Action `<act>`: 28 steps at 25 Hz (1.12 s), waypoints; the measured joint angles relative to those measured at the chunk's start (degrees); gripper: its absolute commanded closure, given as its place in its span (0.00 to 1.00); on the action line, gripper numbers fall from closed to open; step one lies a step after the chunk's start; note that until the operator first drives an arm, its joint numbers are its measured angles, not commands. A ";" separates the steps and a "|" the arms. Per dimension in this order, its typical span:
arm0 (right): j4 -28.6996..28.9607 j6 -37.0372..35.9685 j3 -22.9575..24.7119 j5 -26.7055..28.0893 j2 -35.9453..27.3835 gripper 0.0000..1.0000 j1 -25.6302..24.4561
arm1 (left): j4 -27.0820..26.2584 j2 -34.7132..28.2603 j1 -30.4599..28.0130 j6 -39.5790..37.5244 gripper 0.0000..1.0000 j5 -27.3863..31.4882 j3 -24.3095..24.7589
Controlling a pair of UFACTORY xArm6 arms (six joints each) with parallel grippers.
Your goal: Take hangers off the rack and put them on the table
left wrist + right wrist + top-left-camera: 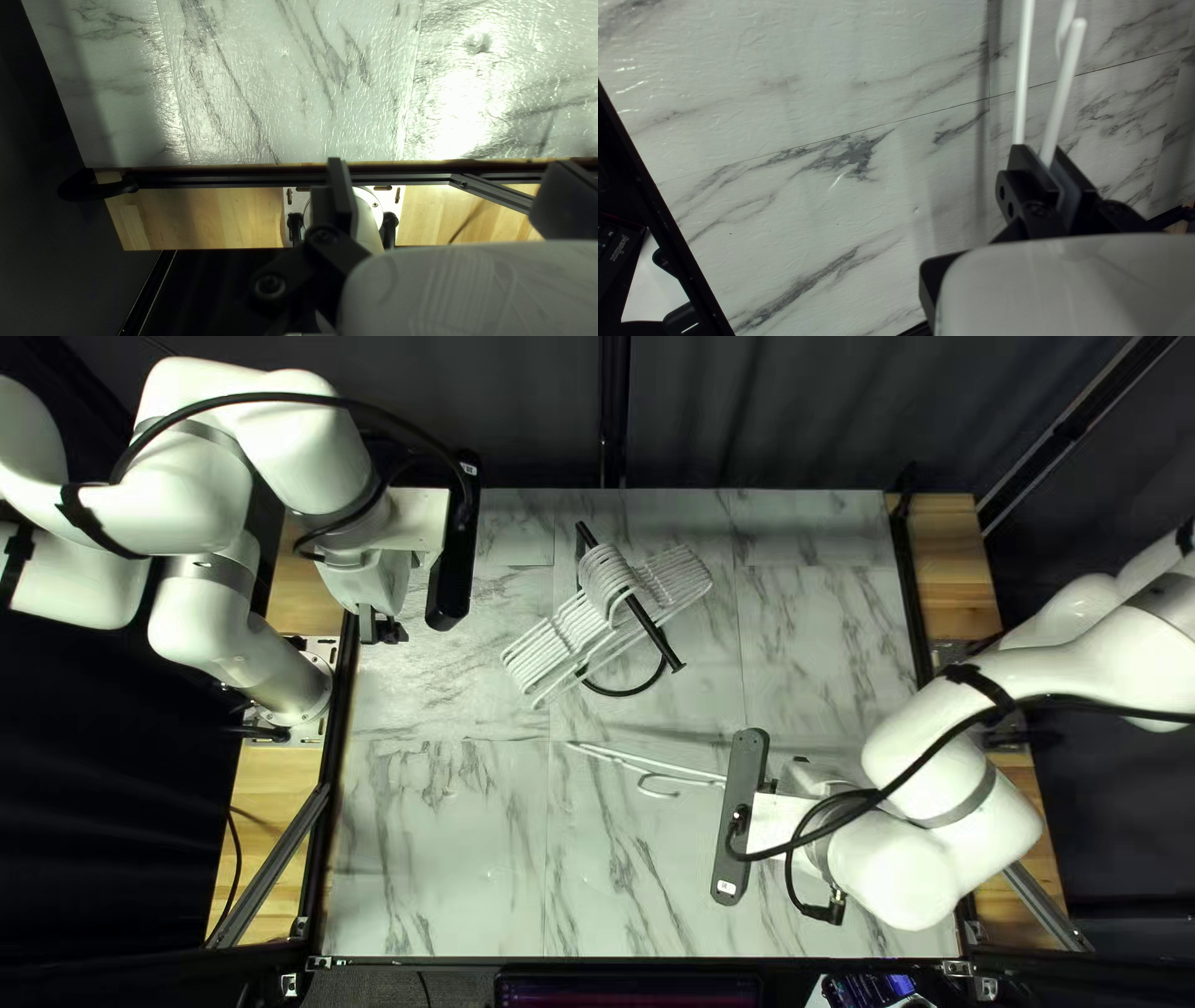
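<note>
Top left view first: near the far middle of the bench [448, 840], a black rack [644, 621] with a bunch of white hangers [560, 639] hooked along its rod. Closer in and to the right, right claw [782, 775] clamped on one end of a single hanger [635, 765], stretched out leftward low over the marble. Touching the surface or not, cannot tell. Left claw [381, 627] off at the left edge, well apart from the rack, holding nothing.

Over to the left wrist view: left claw [451, 196] spread wide, nothing between the fingers, aimed down at the bench [289, 93] edge, a black rail [233, 177] and a strip of wood [196, 219].

Now the right wrist view: right claw [1048, 170] squeezed tight on the single hanger [1021, 84], two thin white wires running out ahead of the fingers over the bench [784, 140]
</note>
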 measured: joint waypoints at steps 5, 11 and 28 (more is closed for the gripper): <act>-5.89 10.71 -2.74 6.01 5.76 1.00 3.79 | 0.00 0.00 0.00 0.00 0.00 0.00 0.00; -12.97 10.08 9.01 -4.82 1.20 1.00 4.61 | 0.00 0.00 0.00 0.00 0.00 0.00 0.00; -20.26 3.45 21.36 -19.16 -5.43 1.00 1.57 | 0.00 0.00 0.00 0.00 0.00 0.00 0.00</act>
